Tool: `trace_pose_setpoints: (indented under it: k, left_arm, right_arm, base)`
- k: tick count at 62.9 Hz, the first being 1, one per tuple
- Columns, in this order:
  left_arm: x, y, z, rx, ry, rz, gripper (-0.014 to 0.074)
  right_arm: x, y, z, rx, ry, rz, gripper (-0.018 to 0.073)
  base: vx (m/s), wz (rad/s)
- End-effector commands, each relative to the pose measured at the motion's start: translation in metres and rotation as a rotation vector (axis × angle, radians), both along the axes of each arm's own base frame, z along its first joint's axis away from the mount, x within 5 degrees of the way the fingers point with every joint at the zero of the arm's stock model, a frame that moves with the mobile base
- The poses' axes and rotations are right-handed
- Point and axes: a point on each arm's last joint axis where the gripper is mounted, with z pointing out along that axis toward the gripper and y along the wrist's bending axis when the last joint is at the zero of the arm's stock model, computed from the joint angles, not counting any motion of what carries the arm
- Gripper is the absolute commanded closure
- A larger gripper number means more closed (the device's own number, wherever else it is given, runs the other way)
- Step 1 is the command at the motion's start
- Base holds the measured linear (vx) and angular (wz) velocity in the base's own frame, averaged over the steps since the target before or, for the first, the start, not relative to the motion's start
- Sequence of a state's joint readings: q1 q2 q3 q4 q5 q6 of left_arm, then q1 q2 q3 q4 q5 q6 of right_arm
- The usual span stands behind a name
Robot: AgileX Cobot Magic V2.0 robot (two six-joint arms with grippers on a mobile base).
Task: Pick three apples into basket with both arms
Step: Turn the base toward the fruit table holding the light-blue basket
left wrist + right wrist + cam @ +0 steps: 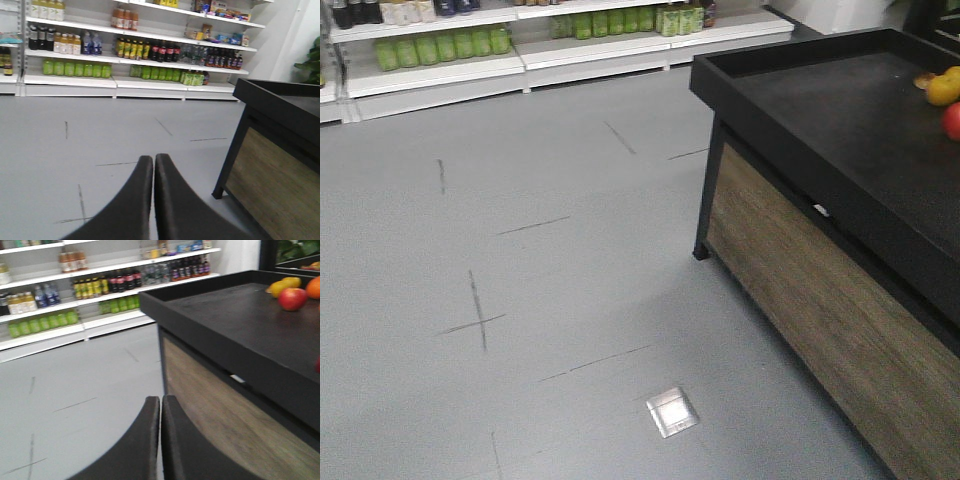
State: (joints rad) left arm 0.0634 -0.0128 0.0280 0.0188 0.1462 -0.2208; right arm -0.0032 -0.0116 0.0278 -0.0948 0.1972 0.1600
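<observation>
A red apple (292, 298) lies on the black display table (235, 315) at the far right, beside yellow and orange fruit (282, 286). In the front view a red apple (952, 121) shows at the right edge, cut off by the frame. My left gripper (153, 159) is shut and empty, held over the grey floor, left of the table. My right gripper (160, 400) is shut and empty, in front of the table's wooden side. The basket is out of view. Neither arm shows in the front view.
The black table (840, 120) has a raised rim and a wood-panelled side (820, 320). White shelves of bottles (135, 50) line the far wall. A metal floor plate (672, 411) sits in the grey floor. A green plant (310, 62) stands behind the table.
</observation>
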Motion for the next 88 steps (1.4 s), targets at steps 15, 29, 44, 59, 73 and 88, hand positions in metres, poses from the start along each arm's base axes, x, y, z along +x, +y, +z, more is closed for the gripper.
trace_pose_setpoints:
  k: [15, 29, 44, 59, 73, 88]
  left_arm:
    - [-0.0019, -0.0006, 0.0166, 0.003, -0.119, -0.008, 0.0603]
    - [-0.0019, -0.0006, 0.0166, 0.003, -0.119, -0.008, 0.0603]
    - [-0.0019, -0.0006, 0.0166, 0.003, -0.119, -0.008, 0.0603]
    - [-0.0019, -0.0006, 0.0166, 0.003, -0.119, -0.008, 0.0603]
    - [-0.0019, -0.0006, 0.0166, 0.003, -0.119, -0.008, 0.0603]
    - [-0.0019, -0.0006, 0.0166, 0.003, -0.119, -0.008, 0.0603]
  right_arm:
    - [0.0002, 0.0006, 0.0034, -0.017, -0.076, 0.009, 0.0564]
    - [0.0002, 0.0006, 0.0034, -0.017, -0.076, 0.009, 0.0564]
    - [0.0002, 0.0006, 0.0034, -0.017, -0.076, 0.009, 0.0564]
    - [0.0002, 0.0006, 0.0033, -0.017, -0.075, 0.009, 0.0564]
    - [0.0002, 0.0006, 0.0033, -0.017, -0.075, 0.009, 0.0564]
    - [0.0002, 0.0006, 0.0033, -0.017, -0.075, 0.009, 0.0564]
  base:
    - [0.12, -0.53]
    - [0.13, -0.56]
    - [0.12, -0.53]
    - [0.10, -0.45]
    - [0.09, -0.41]
    - [0.09, -0.41]
